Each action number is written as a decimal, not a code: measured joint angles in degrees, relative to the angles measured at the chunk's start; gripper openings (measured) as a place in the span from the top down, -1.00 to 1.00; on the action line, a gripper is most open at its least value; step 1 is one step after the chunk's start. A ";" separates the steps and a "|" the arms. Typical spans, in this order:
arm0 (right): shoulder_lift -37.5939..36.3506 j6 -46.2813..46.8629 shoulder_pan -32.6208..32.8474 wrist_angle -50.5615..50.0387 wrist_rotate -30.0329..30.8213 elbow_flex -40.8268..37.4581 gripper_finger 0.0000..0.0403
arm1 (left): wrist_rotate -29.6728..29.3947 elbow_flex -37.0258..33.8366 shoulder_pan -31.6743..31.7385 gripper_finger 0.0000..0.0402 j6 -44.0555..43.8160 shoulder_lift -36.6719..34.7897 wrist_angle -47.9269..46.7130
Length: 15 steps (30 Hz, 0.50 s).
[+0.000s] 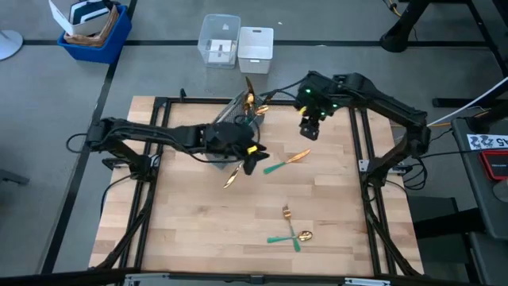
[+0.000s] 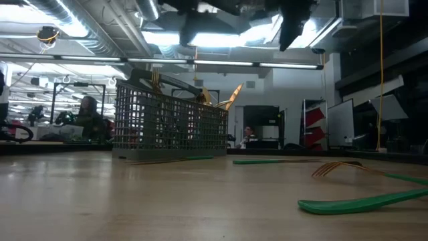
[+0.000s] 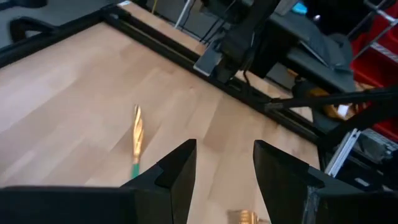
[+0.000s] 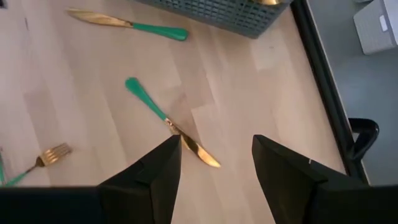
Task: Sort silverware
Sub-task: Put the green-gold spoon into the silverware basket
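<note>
Wooden table [image 1: 198, 230] inside a black frame, grey floor around it, an open workshop with ceiling lights beyond.

Nearest the front edge: a fork [image 1: 286, 213] and a spoon [image 1: 290, 237] with gold heads and green handles, lying flat, close together, spoon crossed by a second green handle.

Toward mid-table: a knife [image 1: 287, 161] lying flat, gold blade toward the right arm, green handle toward the centre. Just left of it, another knife [image 1: 235, 172] lying flat beside the caddy.

Behind these: grey mesh caddy [image 2: 170, 124] standing upright, several gold heads sticking out of its top. Left gripper [image 1: 252, 156] at the caddy's near right corner, above the table, fingers [image 3: 177, 171] parted, nothing between them.

Farther right: right gripper [image 1: 309, 127] hanging above the table beyond the first knife, fingers [image 4: 158, 174] half open and empty.

Past the table's far edge: clear box [image 1: 220, 41] and white box [image 1: 255, 44] on the floor, blue bin [image 1: 95, 32] at far left.
</note>
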 joint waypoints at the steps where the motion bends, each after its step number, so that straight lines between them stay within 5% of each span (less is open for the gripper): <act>1: -1.00 -0.03 0.00 0.02 0.00 -0.74 0.00 | 0.31 0.00 0.03 0.25 0.03 0.84 1.25; 15: -12.14 -1.46 -0.02 6.83 -2.18 -21.40 0.00 | 0.43 3.98 -0.84 0.25 4.06 10.64 4.69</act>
